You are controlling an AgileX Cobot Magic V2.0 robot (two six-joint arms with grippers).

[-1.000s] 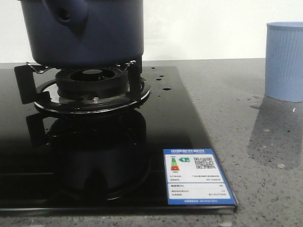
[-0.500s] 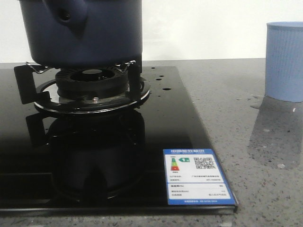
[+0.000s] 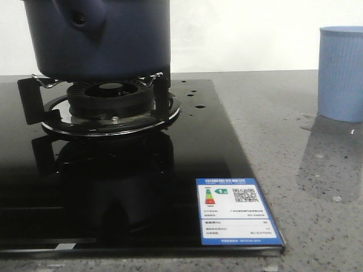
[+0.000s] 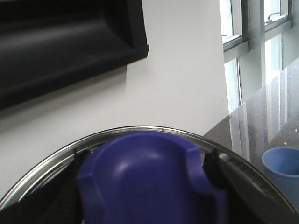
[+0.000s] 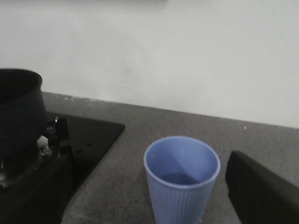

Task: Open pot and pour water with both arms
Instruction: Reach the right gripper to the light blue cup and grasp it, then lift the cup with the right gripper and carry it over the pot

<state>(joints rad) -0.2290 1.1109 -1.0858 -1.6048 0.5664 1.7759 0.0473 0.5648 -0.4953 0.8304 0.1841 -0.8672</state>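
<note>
Currently your left gripper (image 4: 149, 205) pinches a blue lid knob (image 4: 149, 182), presumably lifting the lid clear for pouring. Right gripper (image 5: 154, 205) fingers stand spread either side of the cup (image 5: 181, 179); it holds some liquid. Beside the cup, the pot (image 3: 99, 37) sits on the burner (image 3: 110, 99); droplets of water (image 3: 199, 106) dot the cooktop (image 3: 198, 153).

Pot (image 3: 99, 37) on burner (image 3: 110, 99), cup (image 3: 341, 73) far right

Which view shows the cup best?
The right wrist view: the cup shows from above, rim and inside, standing on the counter beside the stove. The front view cuts its far side at the frame edge. The left wrist view catches only part of its rim.
</note>
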